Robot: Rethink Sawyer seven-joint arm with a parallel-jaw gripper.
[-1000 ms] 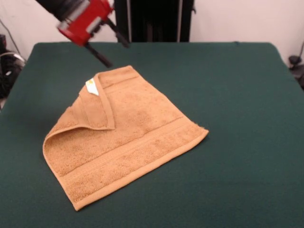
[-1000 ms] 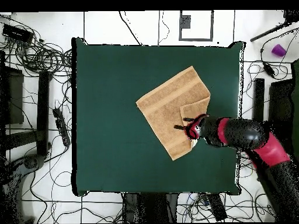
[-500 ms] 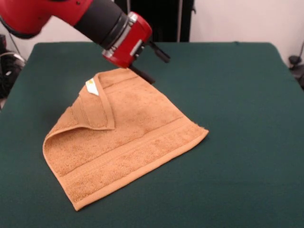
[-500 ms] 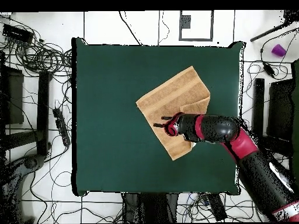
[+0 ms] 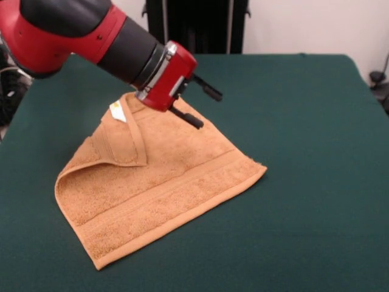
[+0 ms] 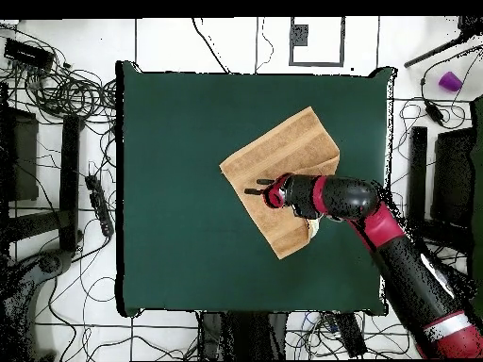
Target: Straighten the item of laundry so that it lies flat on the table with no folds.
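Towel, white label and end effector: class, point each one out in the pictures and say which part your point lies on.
towel (image 5: 182,182), front view, on the woven band near its front edge.
white label (image 5: 118,112), front view, on the middle of the tag.
end effector (image 5: 204,107), front view, midway between its two black fingertips.

We count one towel (image 5: 159,182) under and beside the gripper (image 5: 203,107). It has one white label (image 5: 117,112), to the side of the gripper, and one corner folded over (image 5: 126,141) next to that. We count one green table (image 5: 304,152) below it all. There is one red and black arm (image 5: 79,33) with one gripper, and the gripper has two black fingers (image 5: 208,90), set apart. Off the table, far from the gripper, we see one small purple thing (image 6: 451,81).
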